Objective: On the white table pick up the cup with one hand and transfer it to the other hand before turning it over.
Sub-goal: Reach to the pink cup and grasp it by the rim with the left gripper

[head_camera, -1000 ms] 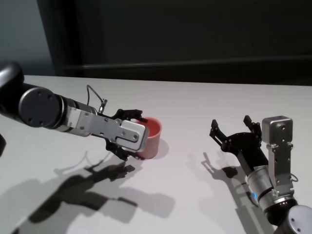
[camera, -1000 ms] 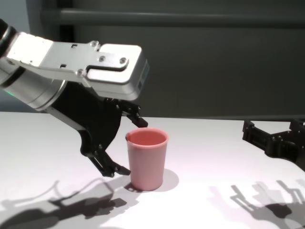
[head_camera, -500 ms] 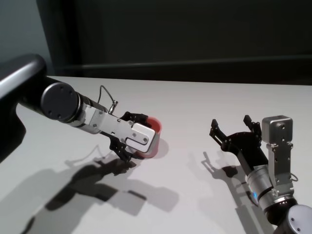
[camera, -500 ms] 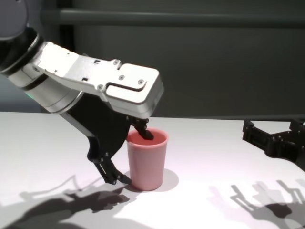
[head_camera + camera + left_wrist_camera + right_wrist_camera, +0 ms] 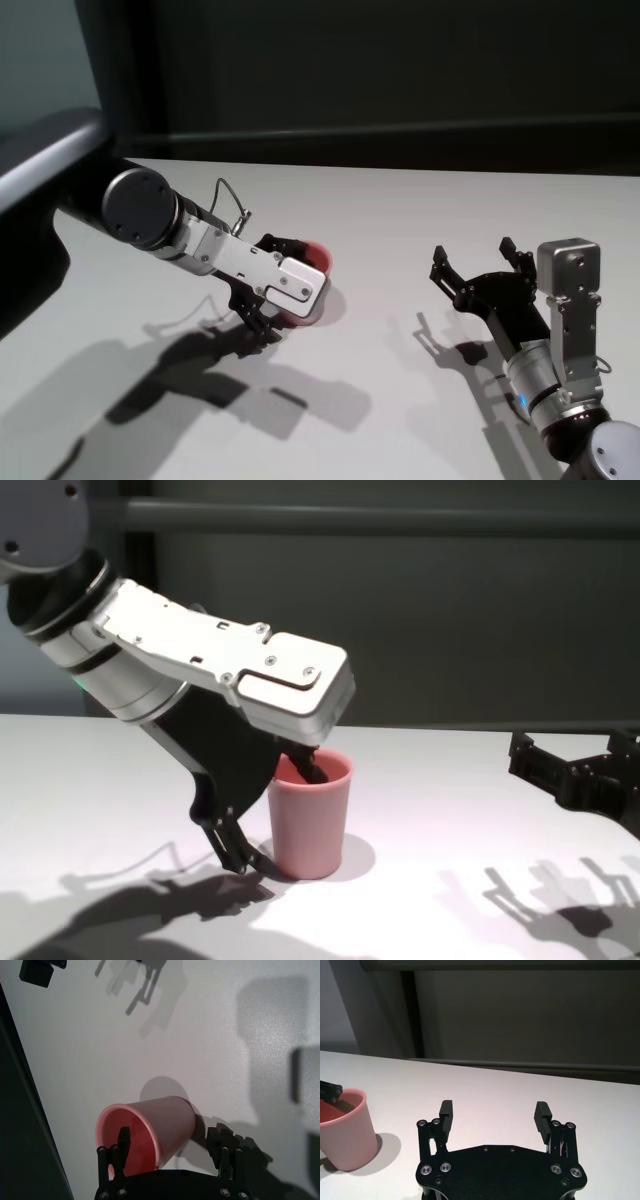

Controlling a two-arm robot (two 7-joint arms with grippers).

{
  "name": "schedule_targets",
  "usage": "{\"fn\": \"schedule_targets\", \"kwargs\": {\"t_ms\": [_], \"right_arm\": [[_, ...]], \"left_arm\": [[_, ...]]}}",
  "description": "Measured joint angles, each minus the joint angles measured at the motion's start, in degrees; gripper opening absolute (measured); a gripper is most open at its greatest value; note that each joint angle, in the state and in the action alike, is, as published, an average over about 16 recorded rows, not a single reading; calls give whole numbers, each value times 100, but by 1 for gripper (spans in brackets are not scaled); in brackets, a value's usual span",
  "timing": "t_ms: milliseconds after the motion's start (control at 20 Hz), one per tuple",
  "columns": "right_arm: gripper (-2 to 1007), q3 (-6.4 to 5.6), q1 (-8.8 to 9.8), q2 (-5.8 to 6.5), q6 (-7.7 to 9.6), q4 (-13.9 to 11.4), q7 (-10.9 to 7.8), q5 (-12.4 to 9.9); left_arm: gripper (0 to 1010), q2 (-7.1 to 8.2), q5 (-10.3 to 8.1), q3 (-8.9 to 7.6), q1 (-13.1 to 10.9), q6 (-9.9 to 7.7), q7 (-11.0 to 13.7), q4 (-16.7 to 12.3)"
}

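The left tool [image 5: 275, 815] reaches down at a slant over the white surface [image 5: 440, 780] with its fingers spread wide and straddling the wall of the cup [image 5: 309, 825]: one finger [image 5: 123, 1141] dips inside the mouth of the cup, just past the rolled rim, while the other finger [image 5: 220, 1142] stands outside, beside the cup's outer wall and low near the surface. Neither finger can be seen pressing on the plastic, so the tool brackets the wall without pinching it. The salmon-pink cup stands upright on the surface, mouth up, directly beneath the left tool's silver housing, which hides much of it in the head view. Its shadow falls on the surface around its base. Farther right, well apart from the cup and from the left tool, the right tool [image 5: 478, 268] hangs above the surface with its two black fingers spread wide and nothing between them, its open side pointing away from the robot. In the right wrist view the cup [image 5: 342, 1130] sits off to one side of that tool's fingers, clear of them.
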State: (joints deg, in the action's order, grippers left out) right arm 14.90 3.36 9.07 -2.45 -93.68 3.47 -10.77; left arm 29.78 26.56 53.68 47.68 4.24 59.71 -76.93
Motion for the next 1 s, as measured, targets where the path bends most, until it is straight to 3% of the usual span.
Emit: {"fn": "schedule_targets", "kwargs": {"t_ms": [450, 1000], "right_arm": [[1002, 0, 0, 0, 0, 0, 0, 0], [1002, 0, 0, 0, 0, 0, 0, 0]], "left_arm": [[873, -31, -74, 137, 74, 44, 4, 65], [545, 56, -244, 229, 101, 67, -5, 16]]}}
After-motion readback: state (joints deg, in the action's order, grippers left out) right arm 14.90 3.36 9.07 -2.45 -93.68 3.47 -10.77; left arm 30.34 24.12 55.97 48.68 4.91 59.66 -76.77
